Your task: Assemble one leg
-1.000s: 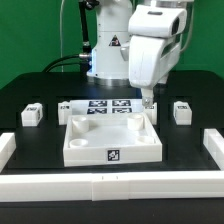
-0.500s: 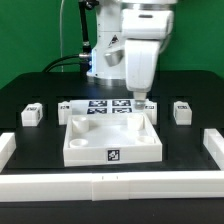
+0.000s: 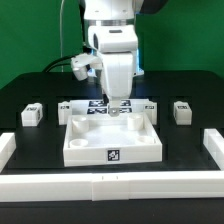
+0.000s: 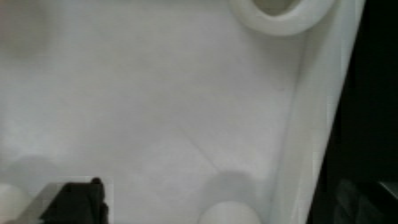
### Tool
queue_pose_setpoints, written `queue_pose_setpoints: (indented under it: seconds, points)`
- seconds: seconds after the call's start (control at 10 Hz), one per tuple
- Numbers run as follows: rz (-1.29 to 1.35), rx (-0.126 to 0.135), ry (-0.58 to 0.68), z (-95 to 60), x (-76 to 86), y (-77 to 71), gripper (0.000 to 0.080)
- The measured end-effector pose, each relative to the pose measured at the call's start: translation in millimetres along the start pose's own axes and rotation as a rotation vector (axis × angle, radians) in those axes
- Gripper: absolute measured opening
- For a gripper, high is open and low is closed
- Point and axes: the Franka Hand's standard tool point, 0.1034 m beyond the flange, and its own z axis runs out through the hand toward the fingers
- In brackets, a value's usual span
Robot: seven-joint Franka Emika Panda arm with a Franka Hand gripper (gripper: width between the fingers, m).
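Note:
Small white legs with square tags lie on the black table: one (image 3: 33, 114) at the exterior view's left, one (image 3: 65, 108) beside the tray's back left corner, one (image 3: 181, 111) at the right. The large white square tray-like part (image 3: 110, 150) sits in the middle. My gripper (image 3: 118, 108) hangs low over the tray's back rim, near its middle, open and empty. In the wrist view the gripper (image 4: 222, 198) is just above the tray's white floor (image 4: 160, 110). Two dark fingers show, and a round boss (image 4: 285, 12) lies ahead by the rim.
The marker board (image 3: 100, 104) lies behind the tray, partly hidden by the arm. Long white rails (image 3: 110, 184) border the table's front and sides. A cable runs from the arm's base at the back left.
The arm has swung toward the exterior view's left, from over the tray's back right corner to the middle of its back rim. The legs have not moved.

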Motion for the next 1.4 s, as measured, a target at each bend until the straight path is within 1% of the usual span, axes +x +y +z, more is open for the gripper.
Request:
queue_pose_setpoints:
  seconds: [0.2, 0.4, 0.5, 0.7, 0.9, 1.0, 1.1, 1.2, 1.3, 1.4]
  points:
    - [0.030, 0.028, 0.009, 14.7, 0.1, -5.9, 0.0650]
    - [0.055, 0.047, 0.016, 26.3, 4.4, -9.8, 0.0650]
    - [0.055, 0.055, 0.019, 32.0, 7.0, -9.3, 0.0650]
    - [0.057, 0.064, 0.023, 37.5, 6.6, -10.9, 0.0650]
    - [0.075, 0.063, 0.021, 35.5, 6.7, -10.0, 0.0650]
    - [0.077, 0.065, 0.022, 36.6, 6.3, -10.9, 0.0535]
    - [0.078, 0.067, 0.022, 37.2, 6.3, -11.5, 0.0399]
    - [0.078, 0.067, 0.022, 37.3, 6.3, -11.8, 0.0399]
    - [0.078, 0.068, 0.022, 37.5, 6.3, -12.1, 0.0216]
    - [0.078, 0.068, 0.022, 37.6, 6.4, -12.3, 0.0087]
